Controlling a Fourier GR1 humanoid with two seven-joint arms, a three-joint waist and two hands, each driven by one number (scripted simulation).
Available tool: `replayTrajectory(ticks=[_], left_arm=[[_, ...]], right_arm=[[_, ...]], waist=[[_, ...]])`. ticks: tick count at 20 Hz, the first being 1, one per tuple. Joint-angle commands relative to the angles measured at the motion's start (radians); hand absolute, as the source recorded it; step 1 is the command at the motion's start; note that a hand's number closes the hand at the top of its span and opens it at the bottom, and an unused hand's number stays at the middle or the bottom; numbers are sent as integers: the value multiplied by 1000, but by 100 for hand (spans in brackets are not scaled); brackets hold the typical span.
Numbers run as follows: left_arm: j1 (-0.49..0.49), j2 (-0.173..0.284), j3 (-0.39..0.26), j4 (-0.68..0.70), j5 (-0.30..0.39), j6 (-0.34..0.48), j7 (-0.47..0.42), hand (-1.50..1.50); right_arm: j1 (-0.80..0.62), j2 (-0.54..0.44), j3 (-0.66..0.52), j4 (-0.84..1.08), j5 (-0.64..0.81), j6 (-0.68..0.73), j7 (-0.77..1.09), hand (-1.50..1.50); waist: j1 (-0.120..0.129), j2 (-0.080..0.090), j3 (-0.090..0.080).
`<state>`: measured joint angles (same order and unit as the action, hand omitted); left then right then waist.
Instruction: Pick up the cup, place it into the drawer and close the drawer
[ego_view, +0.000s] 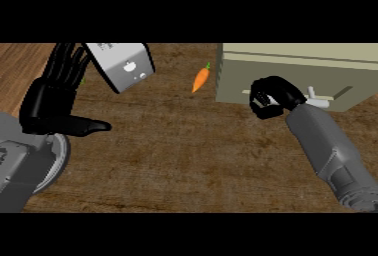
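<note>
The right forearm (332, 150) reached up to the drawer (295, 75) front, its right hand (275, 97) curled at the drawer's white handle, while the left hand (55, 100) rested spread at the bench's (184, 150) left.

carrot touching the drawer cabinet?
Apart. The head view shows bare counter between the carrot and the cabinet.
</note>
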<state>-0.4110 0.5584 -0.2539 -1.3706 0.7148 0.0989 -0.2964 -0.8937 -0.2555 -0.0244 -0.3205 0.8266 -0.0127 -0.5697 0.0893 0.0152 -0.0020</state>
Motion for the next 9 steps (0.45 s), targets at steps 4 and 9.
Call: replayTrajectory(ticks=[4,9], left_arm=[[9,-31,-17,-4,-7,-15,-17,-150],[13,-11,-1,18,5,-47,-6,-150]], right_arm=[[-100,-84,-100,57,-56,-43,71,150],[-98,-102,-101,73,-54,-36,38,150]], waist=[[36,38,7],[38,37,6]])
